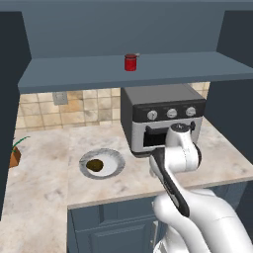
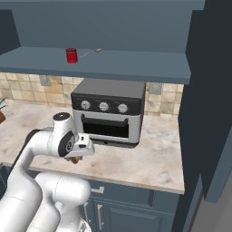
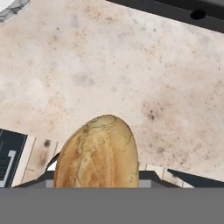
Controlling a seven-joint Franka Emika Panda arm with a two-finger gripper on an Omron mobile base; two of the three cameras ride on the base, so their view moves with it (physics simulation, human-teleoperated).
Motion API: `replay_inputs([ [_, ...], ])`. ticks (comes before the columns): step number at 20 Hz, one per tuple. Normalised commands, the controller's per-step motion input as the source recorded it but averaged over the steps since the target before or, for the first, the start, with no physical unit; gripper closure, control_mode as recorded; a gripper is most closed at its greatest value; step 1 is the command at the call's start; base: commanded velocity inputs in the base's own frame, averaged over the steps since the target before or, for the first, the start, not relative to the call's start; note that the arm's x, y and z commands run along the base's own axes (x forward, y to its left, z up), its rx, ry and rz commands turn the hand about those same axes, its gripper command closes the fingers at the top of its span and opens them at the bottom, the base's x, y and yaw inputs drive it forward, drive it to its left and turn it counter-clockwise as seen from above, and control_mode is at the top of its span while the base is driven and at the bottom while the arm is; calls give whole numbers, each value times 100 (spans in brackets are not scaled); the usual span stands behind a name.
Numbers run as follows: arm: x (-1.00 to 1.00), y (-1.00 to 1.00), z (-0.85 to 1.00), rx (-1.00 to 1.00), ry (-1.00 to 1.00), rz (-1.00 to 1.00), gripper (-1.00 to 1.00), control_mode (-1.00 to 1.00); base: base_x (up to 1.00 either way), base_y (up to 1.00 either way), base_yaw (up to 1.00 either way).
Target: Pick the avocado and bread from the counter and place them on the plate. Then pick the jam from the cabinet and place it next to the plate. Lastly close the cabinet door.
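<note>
Bread gripped in the jaws above the bench

Left base view: plate (image 1: 114,159) holds the avocado (image 1: 94,164), left of the toaster oven (image 1: 163,118); jam (image 1: 130,63) stands on the cabinet shelf above it.
Right base view: the bent arm's gripper (image 2: 74,159) hangs before the oven.
Hand view: jaws clamped on the bread (image 3: 98,155) over marble.

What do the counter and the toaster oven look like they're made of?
Counter: looks like polished stone, probably marble, judging by its mottled beige-grey veining. Toaster oven: seems brushed metal with a black front panel, going by its grey matte top and silver knobs.
</note>
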Motion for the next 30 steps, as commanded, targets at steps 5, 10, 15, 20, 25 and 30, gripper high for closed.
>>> replay_inputs([
  [5,2,64,4,1,-3,0,100,-100,0,0,0],
  [10,12,62,2,0,-8,0,100,-100,0,0,0],
  [15,27,58,4,0,-10,0,100,-100,0,0,0],
  [20,27,49,9,1,-10,0,100,-100,0,0,0],
  [25,34,36,12,0,-2,0,100,-100,0,0,0],
  [30,38,26,18,0,6,0,100,-100,0,0,0],
])
